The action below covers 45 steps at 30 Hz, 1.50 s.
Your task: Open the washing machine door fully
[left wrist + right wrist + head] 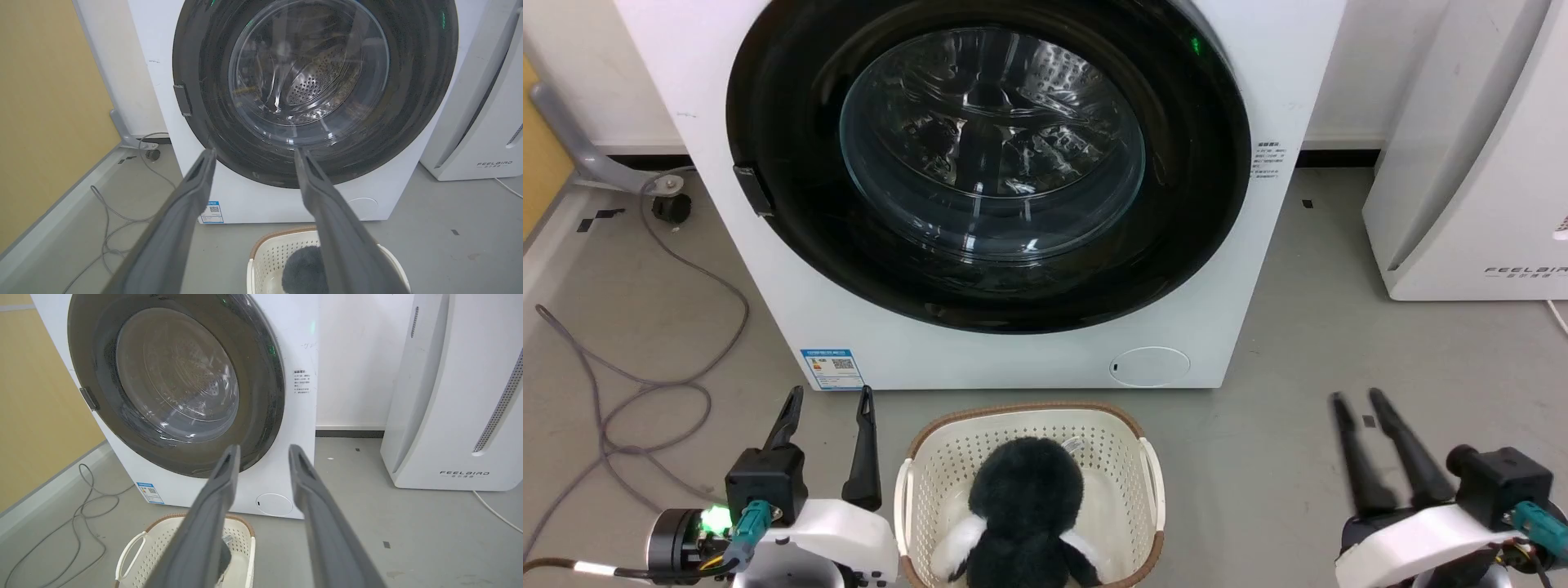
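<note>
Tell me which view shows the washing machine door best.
The head view: the washing machine door faces the camera, shut and nearly whole, nothing in front. The left wrist view crops its top, with gripper fingers across its lower rim; the right wrist view shows it slanted, a finger overlapping it.

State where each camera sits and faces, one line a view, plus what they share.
Head view: on the head, facing forward and down at the shut washing machine door and the basket; left gripper lower left, right gripper lower right.
Left wrist view: on the left wrist, facing the door along its own fingers.
Right wrist view: on the right wrist, facing the door obliquely along its own fingers.
Shared: door and basket in all three.
</note>
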### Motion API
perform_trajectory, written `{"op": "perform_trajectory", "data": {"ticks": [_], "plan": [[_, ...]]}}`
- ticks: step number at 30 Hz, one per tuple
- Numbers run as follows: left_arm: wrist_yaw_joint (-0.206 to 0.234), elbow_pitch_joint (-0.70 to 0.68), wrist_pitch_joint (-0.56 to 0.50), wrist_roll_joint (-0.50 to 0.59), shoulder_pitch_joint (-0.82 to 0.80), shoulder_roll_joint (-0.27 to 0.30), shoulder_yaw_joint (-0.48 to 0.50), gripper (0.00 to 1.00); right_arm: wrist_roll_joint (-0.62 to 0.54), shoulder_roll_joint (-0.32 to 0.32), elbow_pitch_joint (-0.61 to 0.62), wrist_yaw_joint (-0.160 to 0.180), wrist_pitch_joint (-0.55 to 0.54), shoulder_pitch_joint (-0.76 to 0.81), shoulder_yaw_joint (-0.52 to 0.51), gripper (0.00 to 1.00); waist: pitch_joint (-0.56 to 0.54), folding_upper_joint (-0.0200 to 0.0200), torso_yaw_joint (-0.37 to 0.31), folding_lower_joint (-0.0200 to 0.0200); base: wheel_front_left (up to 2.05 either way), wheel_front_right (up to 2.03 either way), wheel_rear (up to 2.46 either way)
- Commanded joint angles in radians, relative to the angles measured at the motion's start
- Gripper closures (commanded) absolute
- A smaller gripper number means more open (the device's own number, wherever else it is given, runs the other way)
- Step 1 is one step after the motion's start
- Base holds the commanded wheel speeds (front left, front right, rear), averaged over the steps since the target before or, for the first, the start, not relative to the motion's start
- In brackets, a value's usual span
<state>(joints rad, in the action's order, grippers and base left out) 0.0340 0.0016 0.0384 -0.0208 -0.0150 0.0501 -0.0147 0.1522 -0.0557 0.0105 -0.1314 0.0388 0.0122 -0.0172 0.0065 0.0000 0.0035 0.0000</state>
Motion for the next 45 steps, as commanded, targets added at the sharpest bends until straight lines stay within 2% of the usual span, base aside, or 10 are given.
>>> {"op": "perform_trajectory", "data": {"ticks": [1, 13, 20, 24, 36, 45], "plan": [[0.009, -0.007, 0.012, -0.004, 0.002, 0.000, -0.001, 0.00, 0.040, 0.001, 0.007, 0.000, 0.012, -0.009, -0.002, 1.00, 0.001, 0.0000, 0.001, 0.0000, 0.00, 0.00, 0.00], [0.031, -0.012, 0.037, -0.009, 0.003, 0.000, -0.005, 0.00, 0.442, 0.002, -0.021, 0.000, 0.034, -0.034, -0.003, 1.00, 0.006, 0.0000, 0.005, 0.0000, 0.00, 0.00, 0.00], [0.044, -0.016, 0.051, -0.014, 0.000, 0.000, -0.009, 0.00, 0.710, 0.002, -0.065, 0.000, -0.018, -0.065, -0.039, 1.00, 0.014, 0.0000, 0.009, 0.0000, 0.00, 0.00, 0.00], [0.049, -0.018, 0.060, -0.016, -0.002, 0.000, -0.010, 0.00, 0.824, 0.001, -0.112, 0.000, -0.055, -0.099, -0.063, 1.00, 0.020, 0.0000, 0.013, 0.0000, 0.00, 0.00, 0.00], [0.065, -0.024, 0.085, -0.026, -0.021, 0.000, -0.020, 0.00, 1.037, -0.038, -0.237, 0.000, -0.106, -0.260, -0.122, 1.00, 0.056, 0.0000, 0.042, 0.0000, 0.00, 0.00, 0.00], [0.081, -0.031, 0.101, -0.037, -0.041, 0.000, -0.026, 0.00, 1.123, -0.071, -0.315, 0.000, -0.107, -0.396, -0.135, 1.00, 0.100, 0.0000, 0.066, 0.0000, 0.00, 0.00, 0.00]]}}
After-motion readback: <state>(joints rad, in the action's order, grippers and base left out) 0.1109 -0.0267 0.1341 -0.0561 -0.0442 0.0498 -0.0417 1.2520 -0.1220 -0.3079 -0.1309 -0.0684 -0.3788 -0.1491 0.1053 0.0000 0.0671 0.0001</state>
